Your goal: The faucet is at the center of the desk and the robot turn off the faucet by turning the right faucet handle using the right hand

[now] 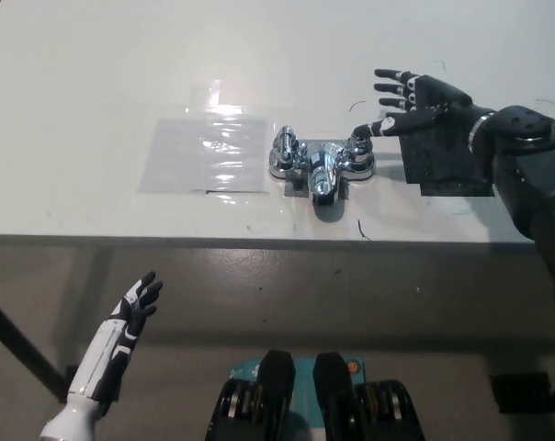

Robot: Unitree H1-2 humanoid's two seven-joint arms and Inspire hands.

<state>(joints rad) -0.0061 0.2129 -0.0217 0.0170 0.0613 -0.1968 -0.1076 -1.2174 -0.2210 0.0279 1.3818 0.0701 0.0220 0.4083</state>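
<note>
A chrome faucet (321, 163) stands at the middle of the white desk (94, 83), its spout pointing toward the front edge. Its left handle (284, 147) and right handle (359, 147) flank the spout. My black right hand (415, 99) hovers open just right of the right handle, fingers spread toward the left. The thumb tip is close to the right handle; I cannot tell whether it touches. My white left hand (135, 310) rests open below the desk's front edge at the lower left.
A clear plastic sheet (204, 152) lies flat on the desk left of the faucet. A dark square pad (443, 161) lies under my right wrist. The desk's front edge runs across the picture just below the faucet.
</note>
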